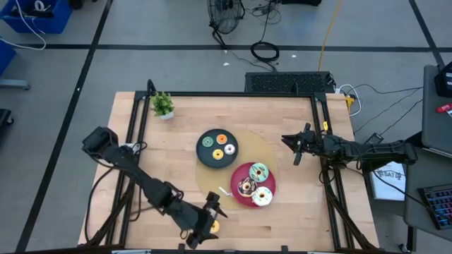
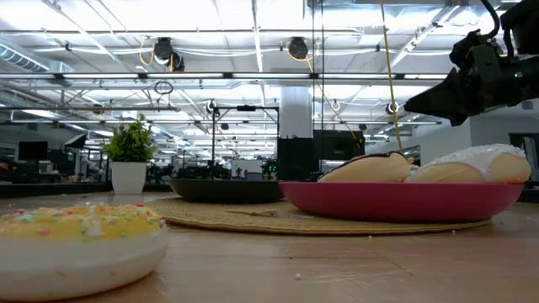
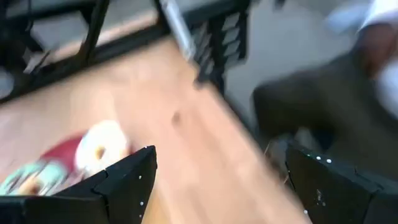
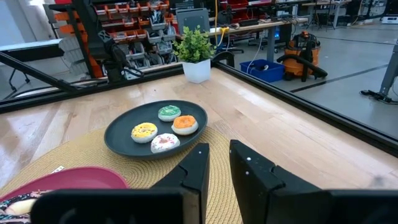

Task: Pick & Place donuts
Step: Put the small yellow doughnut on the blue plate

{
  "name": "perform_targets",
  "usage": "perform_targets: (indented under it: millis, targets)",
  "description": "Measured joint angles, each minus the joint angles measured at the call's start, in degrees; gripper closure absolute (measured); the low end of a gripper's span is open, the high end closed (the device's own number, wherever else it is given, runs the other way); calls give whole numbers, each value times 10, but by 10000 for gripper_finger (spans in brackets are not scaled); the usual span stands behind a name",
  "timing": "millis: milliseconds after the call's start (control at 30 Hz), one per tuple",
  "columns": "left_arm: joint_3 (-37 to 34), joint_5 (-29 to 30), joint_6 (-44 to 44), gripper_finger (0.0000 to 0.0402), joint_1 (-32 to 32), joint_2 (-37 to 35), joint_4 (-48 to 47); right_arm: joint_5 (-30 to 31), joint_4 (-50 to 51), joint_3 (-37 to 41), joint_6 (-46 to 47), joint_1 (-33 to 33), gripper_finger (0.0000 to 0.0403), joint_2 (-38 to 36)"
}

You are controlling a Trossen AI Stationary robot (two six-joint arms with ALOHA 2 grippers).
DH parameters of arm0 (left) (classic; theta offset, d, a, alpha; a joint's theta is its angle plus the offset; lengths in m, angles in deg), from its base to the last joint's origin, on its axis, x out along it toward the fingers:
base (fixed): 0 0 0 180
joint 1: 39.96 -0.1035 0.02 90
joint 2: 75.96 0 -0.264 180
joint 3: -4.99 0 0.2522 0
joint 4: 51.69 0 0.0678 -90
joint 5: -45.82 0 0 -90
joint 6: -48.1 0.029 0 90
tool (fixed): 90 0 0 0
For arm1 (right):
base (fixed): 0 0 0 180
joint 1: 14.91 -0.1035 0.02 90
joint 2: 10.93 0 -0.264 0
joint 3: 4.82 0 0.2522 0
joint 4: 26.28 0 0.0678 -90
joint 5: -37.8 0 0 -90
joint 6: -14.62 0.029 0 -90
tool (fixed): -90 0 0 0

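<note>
My left jaws stand wide and empty over a white-yellow donut lying flat on the worktop, the red plate just beyond; my right jaws, nearly closed, hover beside the black plate.

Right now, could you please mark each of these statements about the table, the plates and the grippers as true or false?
1. The black plate holds four small donuts. True.
2. The red plate is empty. False: it holds three larger donuts.
3. A yellow-iced donut lies on the bare table by the left gripper. True.
4. The right gripper grips a donut. False: its fingers are close together and hold nothing.
5. The potted plant stands on the woven mat. False: it stands on bare wood near the far left corner.
</note>
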Motion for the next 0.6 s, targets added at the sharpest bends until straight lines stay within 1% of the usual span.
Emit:
perform_targets:
  millis: [67,167,233,367,600]
  targets:
    - [14,22,-8,50,8,3,-55,0,-2,0,0,0,348,0]
    - [29,28,-32,50,12,12,-81,0,-5,0,0,0,348,0]
    - [29,28,-52,50,18,14,-111,0,-5,1,0,0,348,0]
    - [29,33,-83,50,26,38,-155,0,-7,1,0,0,348,0]
    - [28,43,-70,50,45,101,-158,0,-9,1,0,0,348,0]
